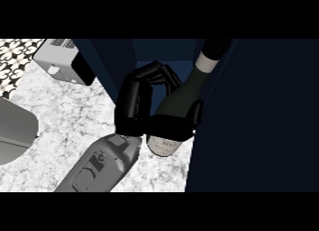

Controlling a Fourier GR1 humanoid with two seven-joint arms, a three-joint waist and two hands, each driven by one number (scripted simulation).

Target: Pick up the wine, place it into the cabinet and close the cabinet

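My left hand [134, 103] is shut on the wine bottle [182, 92], a dark green bottle with a pale label near its base. Fingers curl round its left side and the thumb crosses its lower body. The bottle is tilted, its base toward me above the marbled counter [62, 113] and its neck pointing up into the dark blue cabinet [149, 54]. The neck's tip lies within the cabinet's opening. The cabinet stands open, with a large dark door panel [262, 117] filling the right side. The right hand does not show.
A grey box-shaped appliance [59, 61] stands at the back left, beside a patterned tile wall [9, 58]. A large grey rounded shape [6, 131] fills the left edge. The dark panel closely flanks the bottle on the right.
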